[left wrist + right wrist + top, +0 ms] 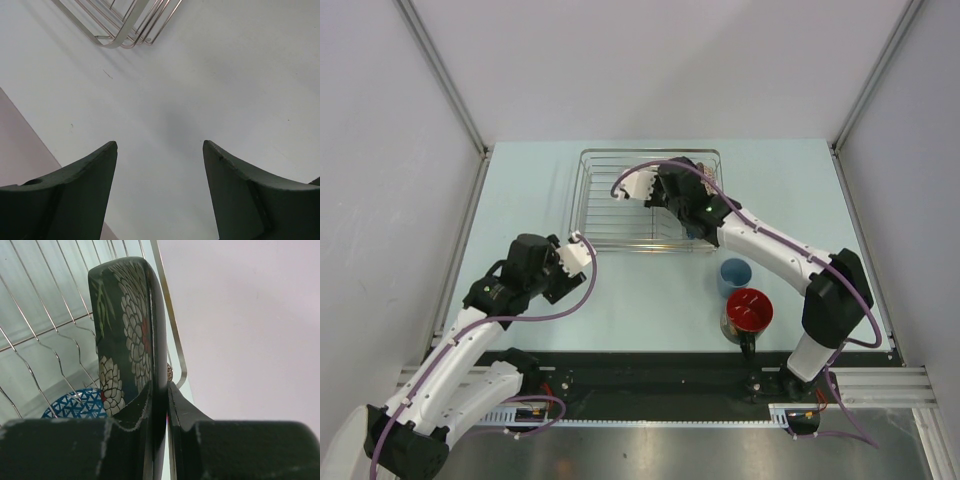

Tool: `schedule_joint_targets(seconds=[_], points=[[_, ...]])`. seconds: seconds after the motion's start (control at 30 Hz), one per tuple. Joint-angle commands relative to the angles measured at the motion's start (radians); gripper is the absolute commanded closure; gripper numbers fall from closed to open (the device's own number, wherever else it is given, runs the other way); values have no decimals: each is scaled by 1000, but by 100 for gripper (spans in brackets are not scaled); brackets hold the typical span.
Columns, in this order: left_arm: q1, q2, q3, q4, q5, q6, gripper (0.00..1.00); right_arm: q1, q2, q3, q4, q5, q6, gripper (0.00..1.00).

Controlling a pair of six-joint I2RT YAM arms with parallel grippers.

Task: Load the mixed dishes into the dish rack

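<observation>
My right gripper [160,385] is shut on the edge of the square black plate [130,315], which stands on edge with its white-flowered back showing. The plate hangs above the silver wire dish rack [172,315], near the middle of its width. From above, that gripper [682,190] sits over the right half of the rack [610,160]. The light blue cup [734,275] and the dark mug with red inside [748,312] stand on the table, nearer than the rack's right corner. My left gripper [160,145] is open over bare table just short of a rack corner [120,40].
A blue triangle-patterned dish [75,405] lies on the rack floor below the plate. From above, my left gripper [570,262] hovers by the rack's near left corner. Grey walls and metal rails enclose the pale blue table [520,190].
</observation>
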Motion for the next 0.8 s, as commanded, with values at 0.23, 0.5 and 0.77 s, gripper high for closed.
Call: schedule_joint_targets(seconds=[0.23,0.5,0.77], points=[[8,2,-6,36,-3,-9,25,47,-36,9,114,-37,-251,100],[8,4,-6,39,-3,-12,25,45,-36,9,99,-73,-329,100],[8,7,-12,44,-1,-15,25,35,-33,11,93,-99,-366,100]])
